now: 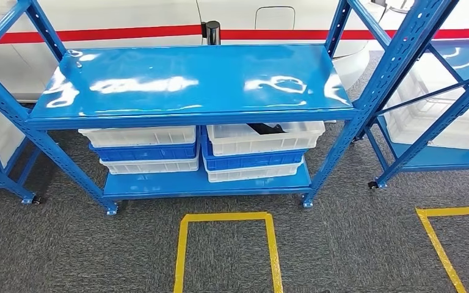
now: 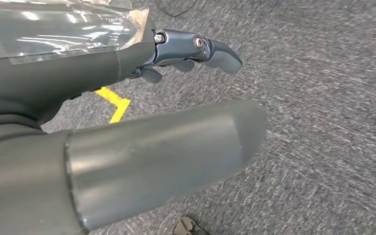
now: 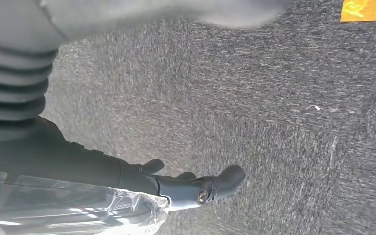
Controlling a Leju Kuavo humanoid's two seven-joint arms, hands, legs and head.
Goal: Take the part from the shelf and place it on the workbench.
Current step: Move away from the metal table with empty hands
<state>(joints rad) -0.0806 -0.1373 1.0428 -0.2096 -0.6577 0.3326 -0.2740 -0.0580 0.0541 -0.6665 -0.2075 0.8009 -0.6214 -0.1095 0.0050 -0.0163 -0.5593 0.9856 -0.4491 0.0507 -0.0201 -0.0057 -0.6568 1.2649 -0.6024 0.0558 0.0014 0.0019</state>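
Observation:
A dark part (image 1: 267,129) lies in the top white bin (image 1: 262,141) on the right side of the blue shelf's lower level, partly hidden under the upper shelf board (image 1: 189,82). My left hand (image 2: 191,51) hangs over grey carpet, fingers apart and holding nothing. My right hand (image 3: 196,183) also hangs over the carpet, fingers spread, with nothing in it.
Stacked white and blue bins (image 1: 143,149) sit on the left of the lower level. A second blue shelf (image 1: 446,110) stands to the right. Yellow tape squares (image 1: 226,244) mark the grey carpet before the shelf. A white vehicle stands behind a red barrier belt.

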